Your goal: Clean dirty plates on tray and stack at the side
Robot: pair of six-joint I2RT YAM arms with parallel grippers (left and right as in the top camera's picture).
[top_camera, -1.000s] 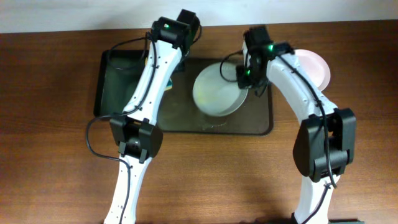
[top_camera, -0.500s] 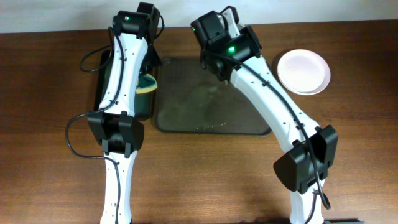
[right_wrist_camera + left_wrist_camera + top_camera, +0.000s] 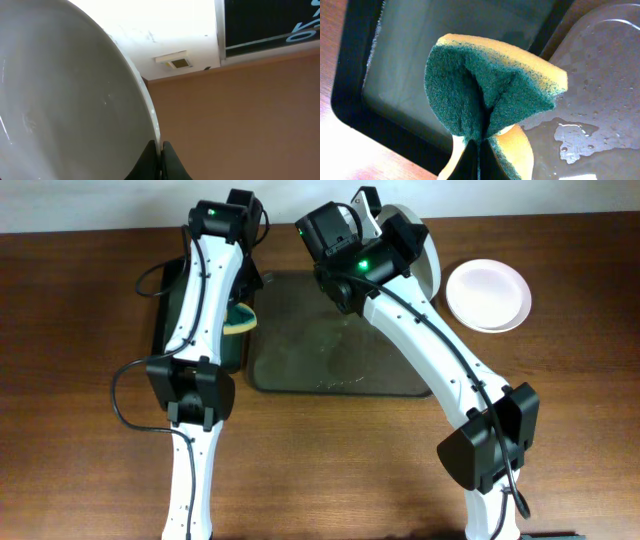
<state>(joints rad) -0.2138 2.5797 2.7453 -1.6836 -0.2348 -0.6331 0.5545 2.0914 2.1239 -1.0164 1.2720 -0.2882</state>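
**Bowl held on edge by its rim, high above the tray**

The main risk is a slip. The right claw [image 3: 161,152] is clamped on only a thin stretch of rim. The bowl [image 3: 75,100] hangs nearly on edge, well above the tray [image 3: 300,370]. The tray is puddled, so the bowl is likely wet too. A quick swing toward the stack [image 3: 488,295] on the desk [image 3: 80,430] at the right could let it pivot in the grip or drop. Setting it down tilted could knock the stack aside. From above I cannot tell how many plates that stack holds.

The right arm is reared up over the tray's far edge, wrist turned so its camera faces the wall. The left arm reaches over the black tray [image 3: 420,60] beside the big one. The left claw [image 3: 479,155] is pinched tight on a folded sponge [image 3: 490,95], green side out, hanging clear of both trays. No plate lies on the tray.
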